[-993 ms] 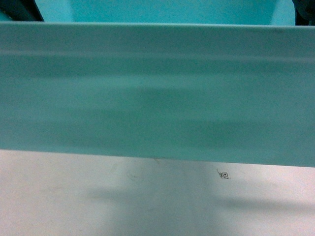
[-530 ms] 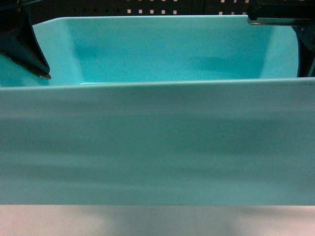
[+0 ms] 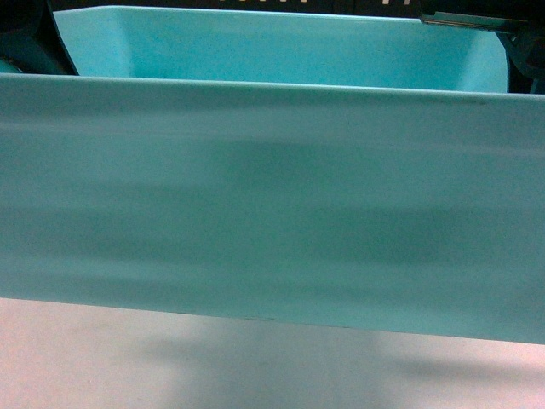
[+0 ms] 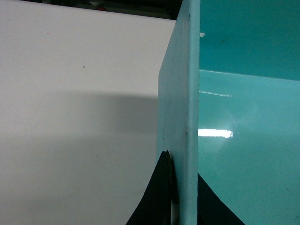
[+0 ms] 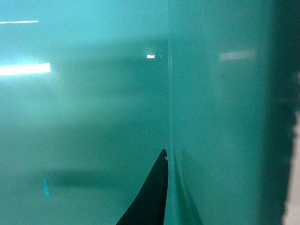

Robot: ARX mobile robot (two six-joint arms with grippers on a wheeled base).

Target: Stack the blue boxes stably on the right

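- The turquoise-blue box (image 5: 84, 117) fills nearly the whole frame — smooth plastic, seen very close.
- A thin vertical edge of it runs down just right of the middle.
- One dark finger (image 5: 150, 197) of the right gripper rises from the bottom edge, tip against that vertical edge.
- Bright reflections streak the upper left.
- A pale strip shows at the far right — too blurred to identify.

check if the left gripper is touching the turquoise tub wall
Touching. The left wrist view shows the left gripper with one dark finger on each face of the turquoise tub wall, pinching it.
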